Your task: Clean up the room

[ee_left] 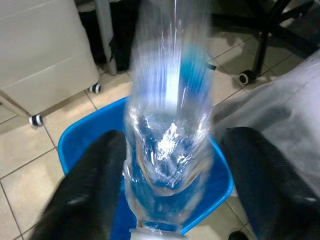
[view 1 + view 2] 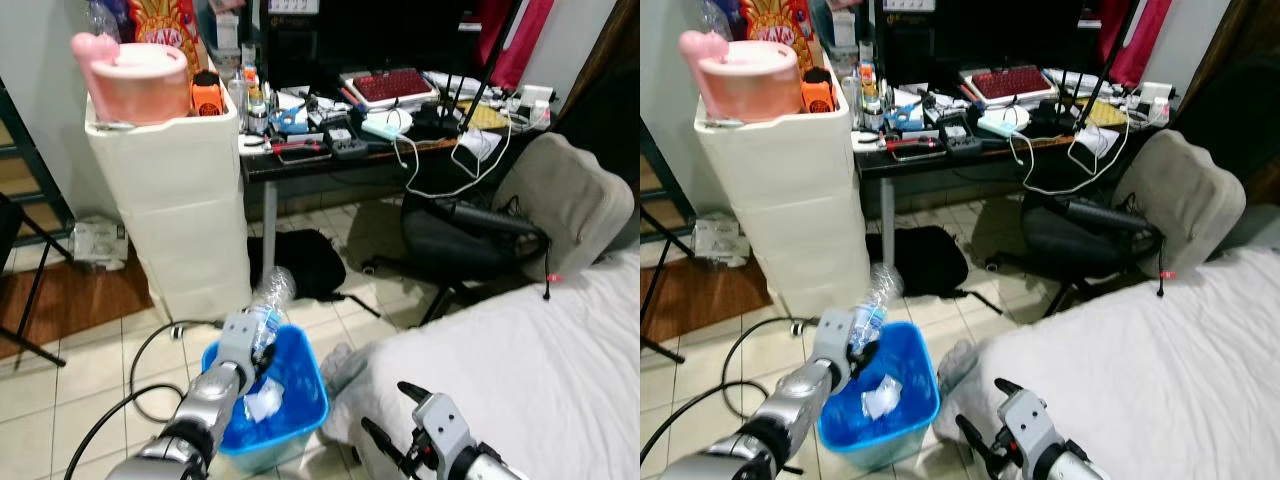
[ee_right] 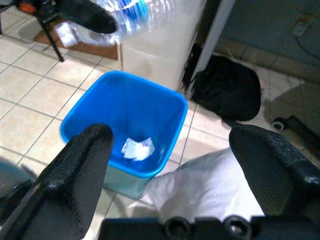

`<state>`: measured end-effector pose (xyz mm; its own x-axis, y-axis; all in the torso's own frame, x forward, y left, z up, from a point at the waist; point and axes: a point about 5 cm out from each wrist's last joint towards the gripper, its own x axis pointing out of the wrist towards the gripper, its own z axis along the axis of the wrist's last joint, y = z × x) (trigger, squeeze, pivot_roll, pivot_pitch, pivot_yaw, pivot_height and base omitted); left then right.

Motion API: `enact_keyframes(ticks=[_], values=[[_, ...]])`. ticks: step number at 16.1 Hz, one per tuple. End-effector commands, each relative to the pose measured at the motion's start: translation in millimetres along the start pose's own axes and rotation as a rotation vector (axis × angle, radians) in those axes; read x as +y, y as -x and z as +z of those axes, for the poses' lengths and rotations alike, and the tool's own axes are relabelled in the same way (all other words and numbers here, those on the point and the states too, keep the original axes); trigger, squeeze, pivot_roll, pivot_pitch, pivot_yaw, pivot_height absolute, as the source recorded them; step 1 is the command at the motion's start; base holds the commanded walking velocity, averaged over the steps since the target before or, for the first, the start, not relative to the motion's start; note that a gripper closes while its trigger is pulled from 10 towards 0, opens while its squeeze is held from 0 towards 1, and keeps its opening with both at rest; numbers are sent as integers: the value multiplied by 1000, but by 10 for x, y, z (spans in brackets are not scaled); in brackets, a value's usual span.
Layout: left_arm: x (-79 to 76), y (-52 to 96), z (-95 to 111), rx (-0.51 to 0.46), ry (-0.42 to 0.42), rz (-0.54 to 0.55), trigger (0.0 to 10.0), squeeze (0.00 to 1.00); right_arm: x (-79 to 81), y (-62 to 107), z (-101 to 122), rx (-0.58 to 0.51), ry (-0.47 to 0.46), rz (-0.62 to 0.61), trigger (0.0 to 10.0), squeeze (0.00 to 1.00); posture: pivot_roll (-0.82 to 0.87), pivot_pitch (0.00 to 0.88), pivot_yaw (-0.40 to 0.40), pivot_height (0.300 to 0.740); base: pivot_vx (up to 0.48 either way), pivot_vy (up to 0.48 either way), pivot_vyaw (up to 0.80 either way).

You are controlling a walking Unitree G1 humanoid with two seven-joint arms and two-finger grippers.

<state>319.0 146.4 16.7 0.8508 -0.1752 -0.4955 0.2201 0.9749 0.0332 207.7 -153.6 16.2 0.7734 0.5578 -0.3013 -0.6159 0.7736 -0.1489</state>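
A clear plastic bottle (image 2: 271, 298) with a blue label stands tilted between the fingers of my left gripper (image 2: 254, 352), just above a blue bin (image 2: 318, 392) on the tiled floor. In the left wrist view the bottle (image 1: 167, 150) is streaked with blur. The black fingers (image 1: 95, 190) stand wide on either side of it, with a thin gap on one side. A crumpled white paper (image 3: 137, 148) lies in the bin (image 3: 80, 117). My right gripper (image 2: 388, 408) is open and holds nothing, low at the edge of the white bed (image 2: 540, 370).
A white drawer tower (image 2: 180, 210) on castors stands behind the bin. A cluttered desk (image 2: 340, 150), a black bag (image 2: 300, 262) and a grey office chair (image 2: 520, 220) are nearby. A black cable (image 2: 140, 385) runs across the floor to the left.
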Motion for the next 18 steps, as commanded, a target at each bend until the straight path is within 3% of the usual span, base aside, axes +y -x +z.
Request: enact_keyframes(ticks=[1, 3, 4, 6, 7, 8, 9, 10, 11, 12, 14, 16, 18], values=[[-33, -15, 22, 6, 8, -8, 10000, 1000, -39, 35, 32, 8, 3, -12, 10000, 0, -200, 184, -97, 740, 0, 0, 0], [4, 3, -50, 30, 57, 16, 10000, 1000, -39, 15, 30, 17, 0, -10, 10000, 0, -188, 173, -92, 740, 0, 0, 0], [41, 23, -102, 41, 51, 29, 10000, 0, -48, -13, 39, 19, 1, -9, 10000, 0, -178, 160, -83, 740, 0, 0, 0], [73, 42, -106, 11, 4, 25, 10000, 0, -79, -56, 67, 13, -1, -25, 10000, 0, -163, 142, -70, 740, 0, 0, 0], [99, 71, -26, -104, -51, 9, 10000, 0, -165, -82, 139, -26, -32, -91, 10000, 0, -117, 110, -54, 740, 0, 0, 0], [110, 90, 39, -175, -64, 6, 10000, 0, -227, -88, 178, -51, -47, -143, 10000, 0, -106, 103, -51, 740, 0, 0, 0], [81, 134, 175, -304, -45, -21, 10000, 0, -363, -64, 224, -87, -90, -241, 10000, 0, -46, 76, -51, 740, 0, 0, 0], [31, 343, 389, -512, 7, -27, 10000, 0, -599, 2, 282, -143, -163, -410, 10000, 0, 13, 39, -44, 740, 0, 0, 0], [-15, 530, 445, -589, 25, -22, 10000, 0, -714, 0, 328, -179, -195, -489, 10000, 0, 43, 11, -36, 740, 0, 0, 0], [-83, 646, 414, -609, 10, -15, 10000, 0, -765, -43, 398, -213, -208, -508, 10000, 0, 63, 0, -33, 740, 0, 0, 0], [-104, 727, 392, -622, 3, 33, 10000, 0, -832, -100, 509, -279, -228, -533, 10000, 0, 86, 0, -28, 740, 0, 0, 0], [-144, 888, 473, -646, 27, 101, 10000, 0, -1003, -9, 541, -356, -352, -661, 10000, 0, 91, 0, -27, 740, 0, 0, 0], [-166, 847, 468, -583, 66, 124, 10000, 0, -1002, -38, 464, -303, -345, -657, 10000, 0, 78, 0, -41, 740, 0, 0, 0]])
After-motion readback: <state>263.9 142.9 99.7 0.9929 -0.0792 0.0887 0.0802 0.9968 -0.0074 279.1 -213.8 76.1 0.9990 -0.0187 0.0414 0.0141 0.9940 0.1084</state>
